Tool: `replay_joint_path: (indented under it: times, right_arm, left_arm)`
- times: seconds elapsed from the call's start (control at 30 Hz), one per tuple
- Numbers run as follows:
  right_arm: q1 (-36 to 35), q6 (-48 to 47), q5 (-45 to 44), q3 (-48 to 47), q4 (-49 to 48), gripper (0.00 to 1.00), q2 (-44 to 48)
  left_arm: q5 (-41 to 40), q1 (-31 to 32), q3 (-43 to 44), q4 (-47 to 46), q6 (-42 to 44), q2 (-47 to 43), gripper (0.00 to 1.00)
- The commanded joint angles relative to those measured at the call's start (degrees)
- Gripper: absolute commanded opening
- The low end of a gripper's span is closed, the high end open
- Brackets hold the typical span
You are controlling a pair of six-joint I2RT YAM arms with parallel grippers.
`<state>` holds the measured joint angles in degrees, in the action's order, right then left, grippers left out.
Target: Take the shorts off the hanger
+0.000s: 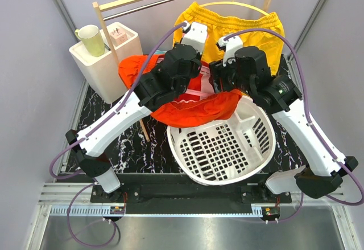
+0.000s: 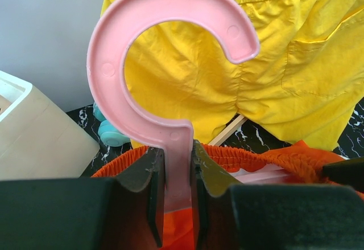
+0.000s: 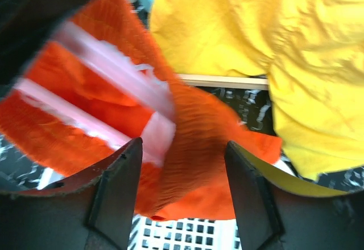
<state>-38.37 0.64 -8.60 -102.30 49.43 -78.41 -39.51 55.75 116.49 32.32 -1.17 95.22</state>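
Black marbled worktop (image 1: 122, 142), grey walls. Nearest sits a white plastic laundry basket (image 1: 172, 144). The left claw (image 2: 177, 170) pinches the pink plastic hanger (image 2: 108, 68) by its stem, hook upright. The right claw (image 3: 183, 147) gapes wide, with the orange-red elastic-waisted shorts (image 3: 199, 119) squarely in its gap. Beyond both claws hang the yellow fabric shorts (image 2: 273, 62).

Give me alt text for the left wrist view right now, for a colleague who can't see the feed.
The left gripper is shut on the stem of a pink hanger, whose hook curves up above it. The orange shorts bunch just behind the gripper, and the yellow shorts hang beyond the hook.
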Motion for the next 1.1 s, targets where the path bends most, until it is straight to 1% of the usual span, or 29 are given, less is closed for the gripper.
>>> replay_joint_path:
  times: [0.0,0.07,0.13,0.2,0.23,0.27,0.33,0.37,0.4,0.43,0.47,0.5,0.53,0.57,0.6,0.73,0.77,0.83,0.87,0.9,0.97,1.0,1.03,1.07]
  right_arm:
    - [-0.5,-2.2,-10.5,-1.2,1.6,0.68,-0.5]
    - [-0.5,-2.7,-12.0,-1.1,1.7,0.7,-0.6]
    - [-0.6,-2.9,-14.2,-0.9,2.0,0.69,-0.8]
    - [-0.5,-3.2,-13.6,-0.6,1.7,0.61,-1.0]
    - [-0.5,-2.9,-13.4,-0.6,1.5,0.56,-0.8]
    - [-0.5,-2.5,-13.3,-0.6,1.4,0.46,-0.3]
    - [-0.5,-1.7,-13.0,-0.4,0.6,0.38,0.5]
    - [-0.6,-1.6,-12.8,-0.2,0.4,0.37,1.1]
    - [-0.6,-1.8,-12.1,0.3,0.3,0.37,1.5]
    - [-0.5,-2.0,-11.5,0.4,0.2,0.4,1.9]
    - [-0.6,-2.1,-10.6,1.0,0.0,0.44,3.2]
    - [-0.5,-2.1,-9.8,2.0,-0.6,0.52,3.9]
    - [-0.5,-1.2,-9.7,2.4,-0.7,0.55,4.5]
    - [-0.6,-1.0,-9.3,2.9,-0.8,0.55,5.6]
    - [-0.6,-1.0,-8.9,3.6,-0.8,0.54,6.1]
    - [-0.6,1.6,-9.0,5.0,-0.6,0.38,7.7]
    - [-0.6,1.7,-9.0,5.2,-0.6,0.37,8.1]
    - [-0.5,1.9,-8.5,5.6,-0.4,0.36,8.4]
    - [-0.5,1.9,-8.1,5.9,-0.5,0.39,8.8]
    - [-0.5,2.4,-7.9,6.3,-0.3,0.45,9.0]
    - [-0.5,2.7,-7.7,6.7,-0.2,0.48,9.4]
    - [-0.5,3.0,-7.3,7.1,-0.2,0.47,9.6]
    - [-0.4,3.1,-7.4,7.4,-0.4,0.42,9.8]
    - [-0.5,3.3,-7.6,7.6,-0.6,0.33,10.1]
  left_arm:
    - [-0.6,0.5,2.7,-5.3,-0.2,-2.8,0.0]
    - [-0.4,0.5,2.8,-5.3,-0.3,-2.8,0.0]
    - [-0.2,0.5,2.8,-5.3,-0.3,-3.0,0.0]
    - [0.1,0.5,3.0,-5.4,-0.5,-3.0,0.0]
    - [0.3,0.5,3.0,-5.4,-0.5,-3.0,0.0]
    - [0.5,0.5,3.0,-5.3,-0.4,-3.0,0.0]
    - [0.4,0.5,2.9,-5.3,-0.1,-3.0,0.0]
    - [0.1,0.5,2.7,-5.2,0.0,-3.1,0.0]
    - [0.0,0.5,2.4,-5.2,0.1,-3.2,0.0]
    - [-0.4,0.5,2.4,-5.2,0.2,-3.2,0.0]
    - [-0.6,0.5,2.3,-5.2,0.5,-3.3,0.0]
    - [-0.6,0.5,2.2,-5.2,0.6,-3.3,0.0]
    - [-0.8,0.5,2.2,-5.2,0.7,-3.3,0.0]
    - [-0.7,0.6,2.0,-5.2,0.7,-3.5,0.0]
    - [-0.7,0.5,2.0,-5.2,0.8,-3.5,0.0]
    - [-0.7,0.5,1.6,-5.2,0.7,-3.7,0.0]
    - [-0.7,0.6,1.5,-5.2,0.8,-4.0,0.0]
    - [-0.6,0.5,1.2,-5.2,0.8,-4.3,0.0]
    - [-0.6,0.5,1.1,-5.2,0.8,-4.4,0.0]
    - [-0.6,0.5,1.0,-5.2,0.7,-4.5,0.0]
    - [-0.6,0.5,0.5,-5.3,0.8,-4.9,0.0]
    - [-0.6,0.5,0.3,-5.2,0.8,-5.0,0.0]
    - [-0.5,0.6,0.1,-5.2,0.8,-5.1,0.0]
    - [-0.3,0.5,-0.2,-5.2,0.8,-5.5,0.0]
